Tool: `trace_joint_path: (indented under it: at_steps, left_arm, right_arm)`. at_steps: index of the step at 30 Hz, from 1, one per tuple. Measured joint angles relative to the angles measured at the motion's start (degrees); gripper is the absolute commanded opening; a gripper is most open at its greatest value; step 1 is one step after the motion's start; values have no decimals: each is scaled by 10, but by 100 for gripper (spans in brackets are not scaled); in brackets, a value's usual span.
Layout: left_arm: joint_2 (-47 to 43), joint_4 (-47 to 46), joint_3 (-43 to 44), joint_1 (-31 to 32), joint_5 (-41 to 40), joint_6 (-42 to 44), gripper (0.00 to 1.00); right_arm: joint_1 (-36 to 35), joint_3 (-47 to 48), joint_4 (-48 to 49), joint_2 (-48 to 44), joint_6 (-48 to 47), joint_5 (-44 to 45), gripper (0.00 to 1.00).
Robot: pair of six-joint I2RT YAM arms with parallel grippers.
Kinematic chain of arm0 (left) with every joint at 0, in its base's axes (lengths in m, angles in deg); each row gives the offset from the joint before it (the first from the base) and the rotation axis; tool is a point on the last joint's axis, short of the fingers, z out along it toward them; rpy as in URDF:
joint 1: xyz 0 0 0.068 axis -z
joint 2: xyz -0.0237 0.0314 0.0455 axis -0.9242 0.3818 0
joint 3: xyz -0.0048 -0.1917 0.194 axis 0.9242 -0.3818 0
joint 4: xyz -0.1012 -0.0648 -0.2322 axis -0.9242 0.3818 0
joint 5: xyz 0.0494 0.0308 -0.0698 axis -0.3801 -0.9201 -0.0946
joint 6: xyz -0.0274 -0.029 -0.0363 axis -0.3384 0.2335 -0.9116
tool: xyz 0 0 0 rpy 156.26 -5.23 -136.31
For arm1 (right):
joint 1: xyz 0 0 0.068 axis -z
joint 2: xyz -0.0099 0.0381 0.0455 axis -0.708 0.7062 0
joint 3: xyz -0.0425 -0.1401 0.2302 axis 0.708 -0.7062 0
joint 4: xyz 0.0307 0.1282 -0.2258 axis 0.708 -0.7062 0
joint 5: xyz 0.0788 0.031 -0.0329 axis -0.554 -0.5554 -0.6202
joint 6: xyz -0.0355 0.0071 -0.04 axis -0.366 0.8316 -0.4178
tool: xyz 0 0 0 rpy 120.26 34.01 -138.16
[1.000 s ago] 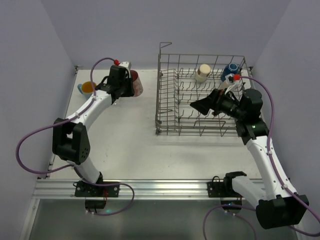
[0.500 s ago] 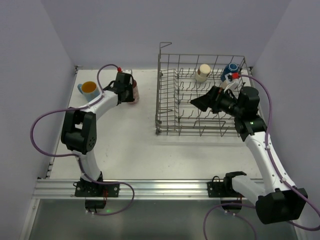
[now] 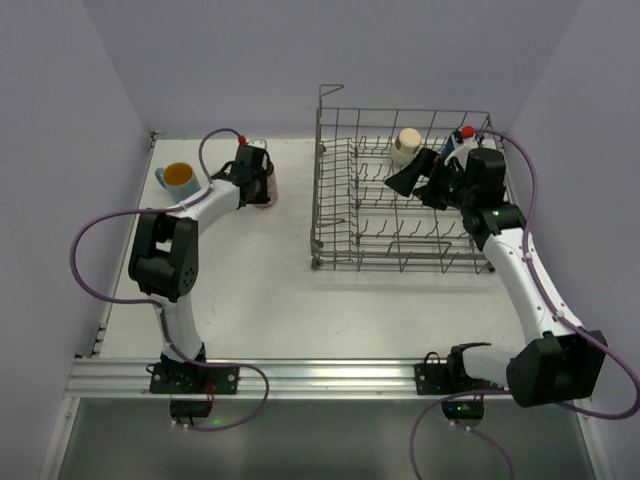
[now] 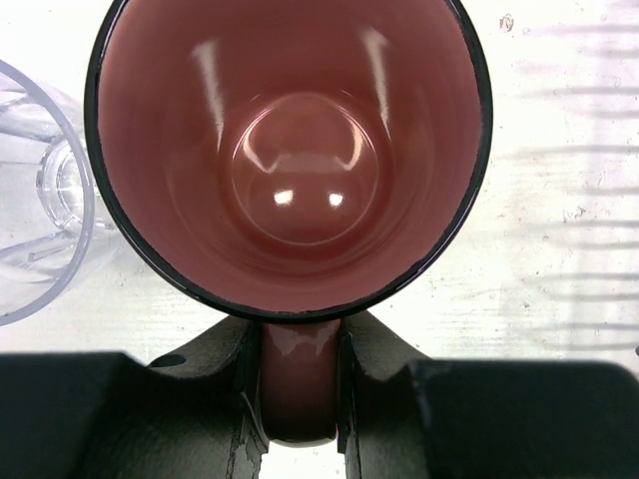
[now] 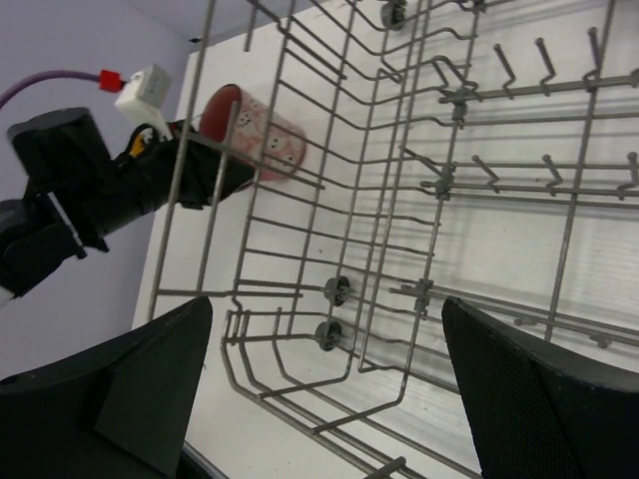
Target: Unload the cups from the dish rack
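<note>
From above, the right arm covers nearly all of the dark blue mug (image 3: 452, 146) at the far right corner of the dish rack (image 3: 345, 215), leaving only a sliver. The left gripper (image 3: 255, 180) hides much of the pink cup (image 3: 268, 188), which stands on the white table (image 3: 260, 290) left of the rack. In the left wrist view a clear glass (image 4: 40, 190) is cut off by the frame edge, just beside the cup. There the black fingers (image 4: 200, 379) are clamped on the cup's handle; its inside is glossy and round under a dark rim. The right gripper (image 3: 405, 180) hangs above the thin grey wire rack with its jaws spread wide, near the matte beige cup (image 3: 406, 145). A light blue mug (image 3: 177, 177) with an orange inside stands by the table's left edge.
</note>
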Motion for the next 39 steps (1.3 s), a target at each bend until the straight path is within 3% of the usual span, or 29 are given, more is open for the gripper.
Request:
trace_joint_path:
  at_steps: [2, 4, 13, 20, 27, 39]
  left_arm:
    - [0, 0, 0, 0, 1, 0, 1]
    - [0, 0, 0, -1, 3, 0, 14]
    - [-1, -1, -1, -1, 6, -8, 47]
    - [-2, -5, -5, -6, 22, -29, 63]
    - [-16, -9, -29, -8, 26, -39, 70]
    - [-103, -9, -36, -20, 8, -71, 72]
  right_arm:
    - [-4, 27, -24, 27, -1, 33, 98]
    - [-10, 56, -44, 51, -1, 64, 98]
    - [-33, 230, -150, 194, -17, 244, 99]
    - [-30, 360, -251, 314, -31, 404, 99]
    - [9, 367, -301, 348, -30, 449, 99]
    - [61, 399, -308, 391, -33, 458, 99]
